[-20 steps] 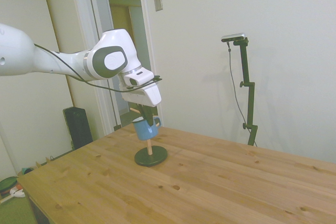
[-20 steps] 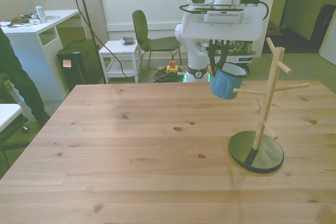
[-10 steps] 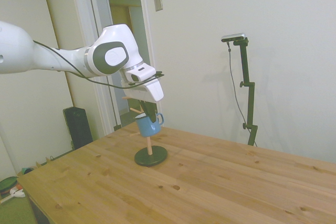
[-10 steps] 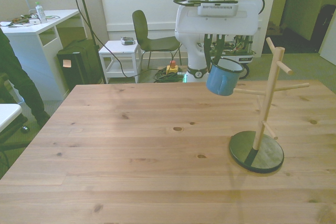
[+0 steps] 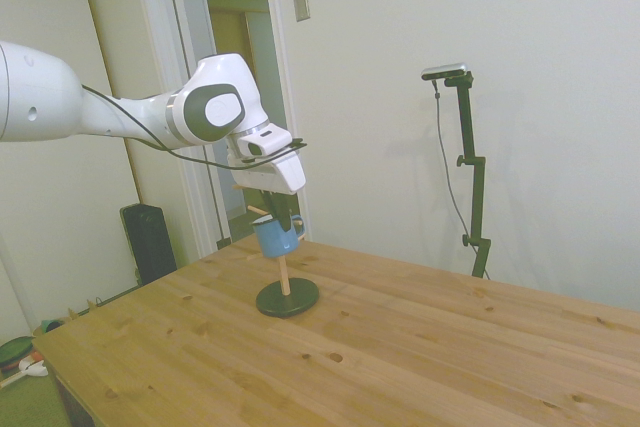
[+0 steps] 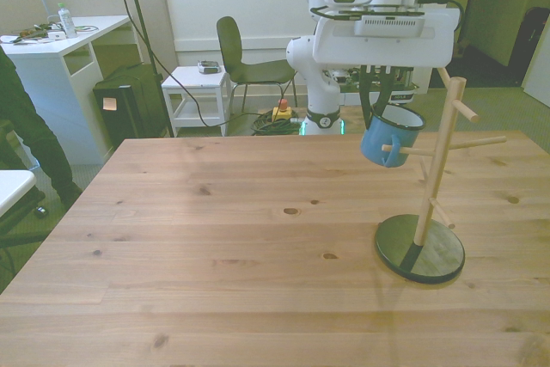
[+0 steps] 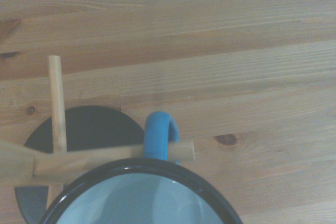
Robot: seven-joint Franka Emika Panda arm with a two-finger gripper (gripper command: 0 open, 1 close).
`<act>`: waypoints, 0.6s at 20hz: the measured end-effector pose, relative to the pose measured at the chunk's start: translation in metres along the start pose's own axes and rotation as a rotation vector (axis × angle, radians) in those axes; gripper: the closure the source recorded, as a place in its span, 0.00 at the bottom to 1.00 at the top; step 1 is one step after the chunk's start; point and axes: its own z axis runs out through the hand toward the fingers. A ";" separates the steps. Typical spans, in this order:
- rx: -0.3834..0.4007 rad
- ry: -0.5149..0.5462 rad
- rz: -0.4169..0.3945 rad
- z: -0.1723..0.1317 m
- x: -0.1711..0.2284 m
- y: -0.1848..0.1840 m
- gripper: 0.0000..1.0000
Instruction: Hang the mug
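wooden table (image 6: 215, 238), light pine planks with knots; only the mug tree's round dark base (image 6: 420, 249) sits on it, directly below the gripper (image 6: 384, 118)

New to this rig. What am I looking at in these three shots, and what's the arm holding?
It is one white robot arm with a two-finger gripper, working over a wooden table. One picture is taken from beside the table, one from across it facing the robot, and one from a camera on the wrist looking straight down. On the table stands a wooden mug tree on a dark round base. The fingers are shut on the rim of a small blue mug, held in the air beside the tree. In the wrist view the mug's loop handle is threaded over a horizontal peg, with the peg's tip poking out past it. The mug is not released yet.
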 end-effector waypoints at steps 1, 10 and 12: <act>-0.002 0.000 0.001 0.001 0.000 0.000 1.00; -0.026 -0.011 0.005 0.013 -0.007 0.003 0.00; -0.026 -0.011 0.007 0.013 -0.006 0.003 0.00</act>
